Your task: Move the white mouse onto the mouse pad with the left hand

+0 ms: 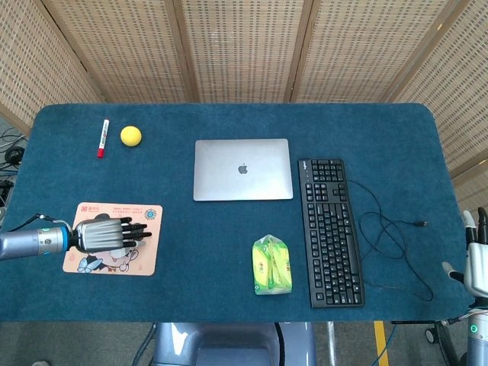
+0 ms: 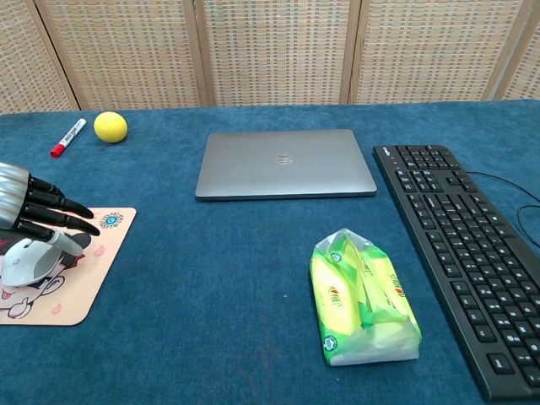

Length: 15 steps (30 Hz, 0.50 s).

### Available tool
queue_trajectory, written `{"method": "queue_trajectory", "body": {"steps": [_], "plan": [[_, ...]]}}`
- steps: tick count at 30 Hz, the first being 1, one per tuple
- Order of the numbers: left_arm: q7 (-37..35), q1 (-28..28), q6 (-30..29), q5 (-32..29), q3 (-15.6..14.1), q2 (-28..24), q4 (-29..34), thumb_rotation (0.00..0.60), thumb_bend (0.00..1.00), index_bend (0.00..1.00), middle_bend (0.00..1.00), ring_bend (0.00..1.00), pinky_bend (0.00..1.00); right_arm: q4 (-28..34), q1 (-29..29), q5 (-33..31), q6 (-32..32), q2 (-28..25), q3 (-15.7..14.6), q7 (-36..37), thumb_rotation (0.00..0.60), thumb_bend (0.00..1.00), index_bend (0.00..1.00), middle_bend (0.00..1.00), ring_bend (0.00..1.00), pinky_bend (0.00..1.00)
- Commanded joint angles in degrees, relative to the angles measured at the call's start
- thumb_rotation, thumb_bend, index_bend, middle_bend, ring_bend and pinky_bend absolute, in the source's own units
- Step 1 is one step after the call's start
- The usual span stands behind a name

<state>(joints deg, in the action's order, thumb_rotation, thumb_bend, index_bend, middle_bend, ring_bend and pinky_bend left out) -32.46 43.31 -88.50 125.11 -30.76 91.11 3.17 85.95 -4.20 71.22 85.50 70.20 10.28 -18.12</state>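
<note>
The white mouse lies on the cartoon-printed mouse pad near the table's left front. In the head view the mouse is hidden under my left hand, which hovers over the pad. From the chest view, my left hand has its fingers stretched out flat just above the mouse, holding nothing. My right hand stands at the table's right front edge, fingers level and pointing toward the back, well away from everything.
A closed silver laptop sits mid-table, a black keyboard with a loose cable to its right. A green tissue pack lies near the front. A yellow ball and red marker are at the back left.
</note>
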Motion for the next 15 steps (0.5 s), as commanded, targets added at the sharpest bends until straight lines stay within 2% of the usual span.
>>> {"method": "queue_trajectory", "body": {"steps": [1, 2, 5, 8, 12, 15], "plan": [[-1.55, -0.47, -4.18, -3.77, 3.35, -2.02, 0.92, 0.6, 0.1, 0.11, 0.0, 0.01, 0.23, 0.57, 0.08, 0.58, 0.25, -0.2, -0.22, 0.24, 0.6, 0.0, 0.0, 0.0, 0.0, 0.0], [-2.4, -0.71, -5.54, -5.05, 4.52, -2.39, 1.27, 0.6, 0.1, 0.1, 0.0, 0.01, 0.23, 0.76, 0.11, 0.78, 0.3, -0.28, -0.31, 0.34, 0.6, 0.0, 0.0, 0.0, 0.0, 0.0], [-8.11, -2.1, -11.26, -13.2, 12.22, -3.24, 3.88, 0.6, 0.09, 0.1, 0.0, 0.01, 0.23, 1.48, 0.15, 1.8, 0.36, -0.58, -0.83, 0.81, 0.6, 0.0, 0.0, 0.0, 0.0, 0.0], [-16.6, -4.64, -10.54, -21.77, 19.75, -3.01, 7.48, 0.6, 0.07, 0.06, 0.0, 0.0, 0.17, 2.26, 0.3, 3.07, 0.47, -1.05, -1.45, 1.76, 0.6, 0.0, 0.0, 0.0, 0.0, 0.0], [-20.22, -7.07, -4.36, -24.9, 21.26, -6.02, 15.4, 0.6, 0.01, 0.01, 0.0, 0.0, 0.01, 3.03, 0.52, 4.45, 0.63, -1.7, -2.07, 3.1, 0.6, 0.0, 0.0, 0.0, 0.0, 0.0], [-15.22, -9.19, -0.48, -27.28, 22.04, -10.47, 27.99, 0.6, 0.0, 0.0, 0.0, 0.0, 0.0, 3.65, 0.69, 5.6, 0.85, -2.3, -2.49, 4.28, 0.6, 0.0, 0.0, 0.0, 0.0, 0.0]]}}
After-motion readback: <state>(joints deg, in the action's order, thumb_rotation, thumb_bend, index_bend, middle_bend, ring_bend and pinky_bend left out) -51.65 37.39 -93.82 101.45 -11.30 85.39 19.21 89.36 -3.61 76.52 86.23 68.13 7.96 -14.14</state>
